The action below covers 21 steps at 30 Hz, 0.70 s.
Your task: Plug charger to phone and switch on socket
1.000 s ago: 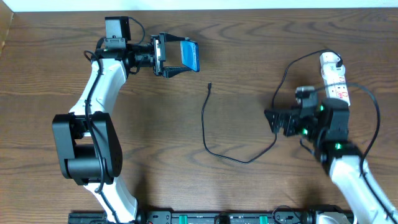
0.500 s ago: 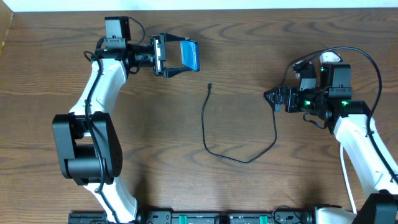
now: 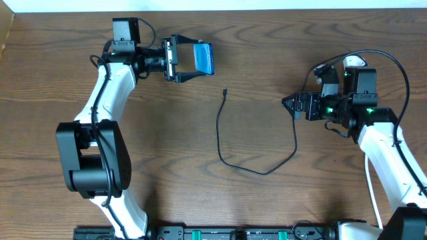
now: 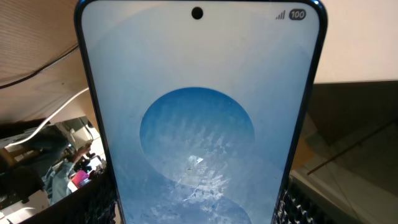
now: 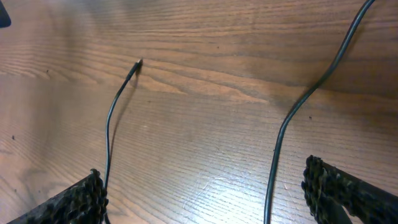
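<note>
A brown wood-grain table (image 3: 267, 40) fills the overhead view, with a pale strip of wall along its far edge. At the upper left, the left gripper (image 3: 196, 59) reaches sideways with its jaws clamped on the two long edges of the phone (image 3: 204, 59), holding it off the table with its blue face showing. In the left wrist view the phone's screen (image 4: 198, 124) fills the frame, pale blue with a darker blue disc, and the textured black fingers (image 4: 102, 202) press against its sides. The charger (image 3: 219, 127) lies loose on the wood near the middle. Its thin black cable curves from the small plug tip (image 3: 225, 91), which rests on the table well apart from the phone, down and round to the right, then up toward the right arm. The right gripper (image 3: 289, 107) hangs just beside that rising stretch of cable with its jaws wide apart, holding nothing. Its wrist view shows both strands of cable (image 5: 111, 118) and the plug tip (image 5: 138, 63) on the boards between the spread fingers (image 5: 348, 193). The socket (image 3: 355, 63) lies at the far right, mostly hidden behind the right arm.
</note>
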Tool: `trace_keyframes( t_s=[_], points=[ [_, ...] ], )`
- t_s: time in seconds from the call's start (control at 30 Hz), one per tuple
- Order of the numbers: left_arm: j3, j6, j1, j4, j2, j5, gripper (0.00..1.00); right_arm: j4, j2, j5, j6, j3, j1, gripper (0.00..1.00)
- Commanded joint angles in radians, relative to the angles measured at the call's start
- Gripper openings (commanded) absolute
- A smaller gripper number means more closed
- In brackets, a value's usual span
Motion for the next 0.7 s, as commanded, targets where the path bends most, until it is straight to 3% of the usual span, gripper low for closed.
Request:
trace_keyframes(
  t_s=[0.0,0.37,0.67],
  points=[
    [0.005,-0.014,0.002,0.006,-0.038,0.049,0.65,-0.001,0.003,-0.013,0.006,0.016,0.005,0.99],
    [0.005,-0.013,-0.004,0.006,-0.038,0.048,0.65,-0.001,0.003,-0.013,0.006,0.016,0.005,0.99],
    [0.005,-0.013,-0.087,0.006,-0.038,-0.032,0.65,0.001,0.003,-0.013,0.026,0.016,0.006,0.99]
  ],
)
